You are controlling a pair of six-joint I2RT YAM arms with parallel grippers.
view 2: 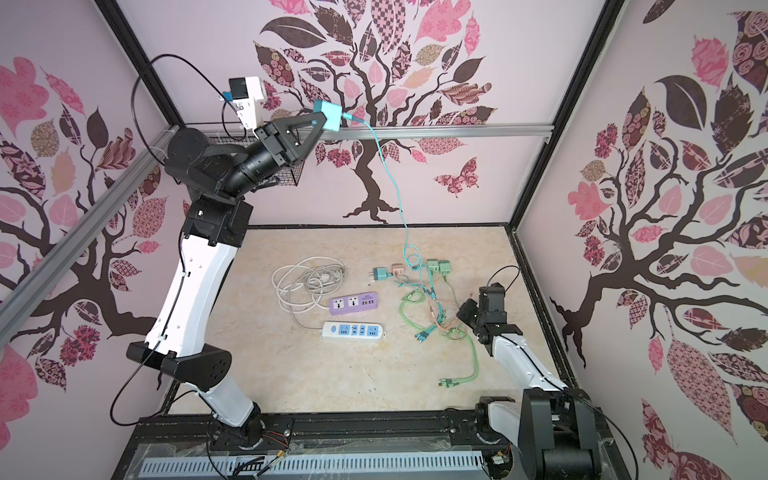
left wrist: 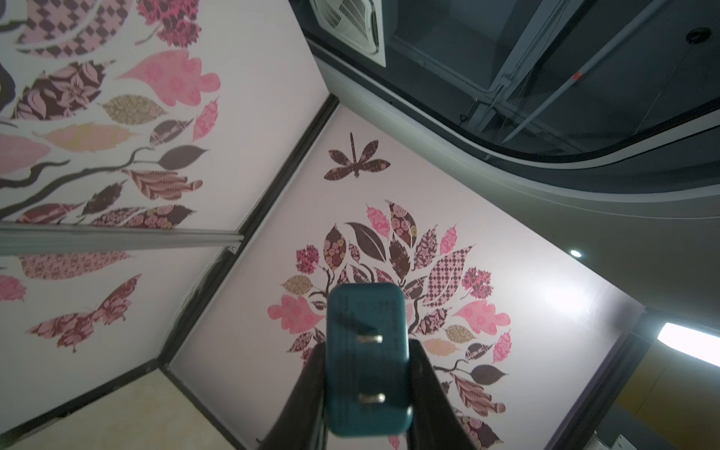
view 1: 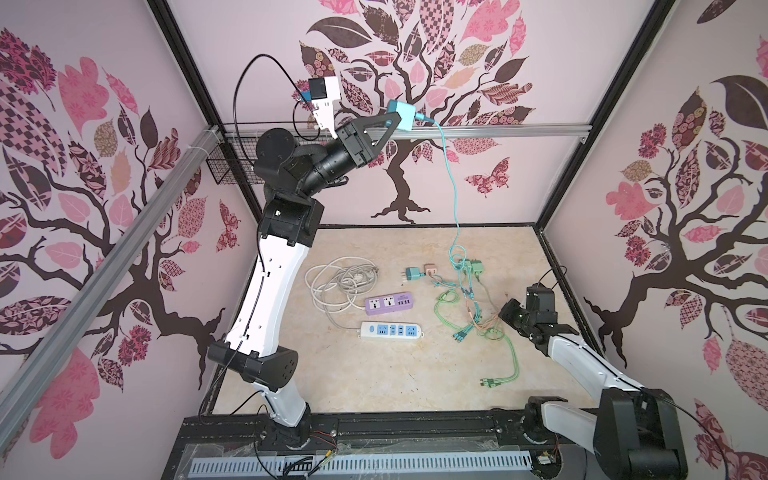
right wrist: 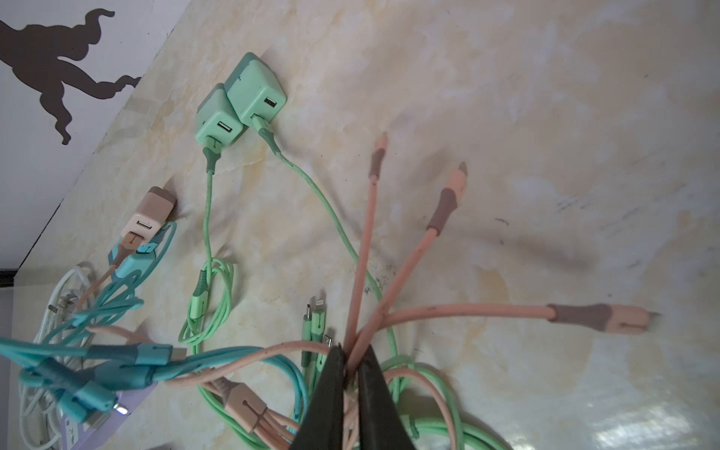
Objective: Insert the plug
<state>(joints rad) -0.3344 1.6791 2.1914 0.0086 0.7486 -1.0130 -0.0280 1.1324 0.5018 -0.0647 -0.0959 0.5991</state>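
**Inspector:** Top views: where is the plug?

**Operator:** In both top views the teal plug (view 1: 402, 113) is high above the table (view 1: 374, 374), clamped in the left claw (view 1: 395, 120). Its teal cable (view 1: 451, 174) hangs down to the tangle (view 1: 469, 299). The purple strip (view 1: 389, 302) and white strip (view 1: 390, 331) lie well apart from the plug. The right claw (view 1: 503, 312) sits low at the tangle.

**Inspector:** Left wrist view?

**Operator:** The claw is closed on the plug's sides, which sit square between the fingers (left wrist: 307, 389). Both prongs (left wrist: 370, 339) face the camera. Advice: turn the prongs downward before descending, align both with one socket's slots, then press straight.

**Inspector:** Right wrist view?

**Operator:** The right claw (right wrist: 352, 362) is nearly closed, pinching the pink cable (right wrist: 364, 249). Judgement: the teal lead runs into that tangle, so allow slack or it may drag the plug off line.
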